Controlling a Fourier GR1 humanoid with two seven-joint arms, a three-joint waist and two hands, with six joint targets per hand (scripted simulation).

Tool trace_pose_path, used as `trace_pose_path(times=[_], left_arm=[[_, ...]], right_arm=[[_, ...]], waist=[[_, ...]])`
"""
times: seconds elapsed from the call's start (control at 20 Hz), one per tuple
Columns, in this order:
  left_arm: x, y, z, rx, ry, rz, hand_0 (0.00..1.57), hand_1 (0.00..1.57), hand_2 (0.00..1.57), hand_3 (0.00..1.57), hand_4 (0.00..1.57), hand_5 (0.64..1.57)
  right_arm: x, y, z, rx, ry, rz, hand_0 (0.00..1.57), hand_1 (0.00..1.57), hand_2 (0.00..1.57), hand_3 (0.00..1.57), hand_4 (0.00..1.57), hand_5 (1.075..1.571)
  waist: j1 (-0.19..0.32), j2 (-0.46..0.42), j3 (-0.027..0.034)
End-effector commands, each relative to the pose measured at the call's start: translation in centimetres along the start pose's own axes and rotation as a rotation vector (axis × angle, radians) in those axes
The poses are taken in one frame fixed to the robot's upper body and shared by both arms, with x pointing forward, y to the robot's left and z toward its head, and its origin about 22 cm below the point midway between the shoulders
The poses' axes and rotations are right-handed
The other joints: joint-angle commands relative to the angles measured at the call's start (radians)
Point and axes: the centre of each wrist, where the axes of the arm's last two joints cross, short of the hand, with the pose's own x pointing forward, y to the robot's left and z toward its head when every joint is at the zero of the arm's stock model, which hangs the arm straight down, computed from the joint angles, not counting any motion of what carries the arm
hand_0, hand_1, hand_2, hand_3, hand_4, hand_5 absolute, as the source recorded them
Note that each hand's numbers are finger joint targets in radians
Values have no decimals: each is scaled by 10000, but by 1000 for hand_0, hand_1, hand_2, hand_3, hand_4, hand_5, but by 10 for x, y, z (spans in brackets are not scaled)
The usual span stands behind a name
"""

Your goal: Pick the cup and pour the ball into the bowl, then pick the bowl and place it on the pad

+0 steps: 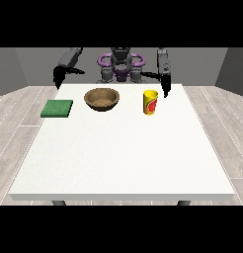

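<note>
A yellow cup (150, 102) with a red mark stands upright on the white table (123, 153), right of centre at the far side. The ball is hidden from this view. A brown bowl (101, 98) sits left of the cup. A flat green pad (57, 108) lies near the table's left edge. The hand at the view's right (166, 88) hangs just right of and behind the cup, apart from it, its fingers pointing down. The hand at the view's left (58, 77) hangs beyond the table's far left corner, away from every object.
The robot's torso (120, 66) stands behind the far edge. A broad bare stretch of table spreads from the objects to the near edge. Grey wooden floor surrounds the table.
</note>
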Motion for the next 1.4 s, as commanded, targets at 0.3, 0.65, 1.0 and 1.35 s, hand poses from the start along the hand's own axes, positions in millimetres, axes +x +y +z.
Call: trace_pose_path(times=[0.3,0.65,1.0,1.35], left_arm=[[-38,-16,-6,655,-359,-56,0,0,0,0,0,1267],[-59,10,4,728,178,484,659,659,914,286,0,1425],[-58,-10,-4,1472,-441,-4369,1319,1319,1571,1571,855,1508],[-55,-16,-14,1111,-242,-5461,1356,1356,1571,1571,950,1525]], right_arm=[[0,-27,-12,169,-517,26,0,0,0,0,0,1558],[-1,-40,-6,185,-351,-139,0,0,0,0,0,1558],[15,-48,-27,444,-1054,-144,0,0,0,0,0,1558],[14,-77,-19,60,-136,-110,0,0,0,0,0,1555]], waist=[[-363,711,-2],[-457,553,-5],[-1209,1265,2],[-895,130,7]])
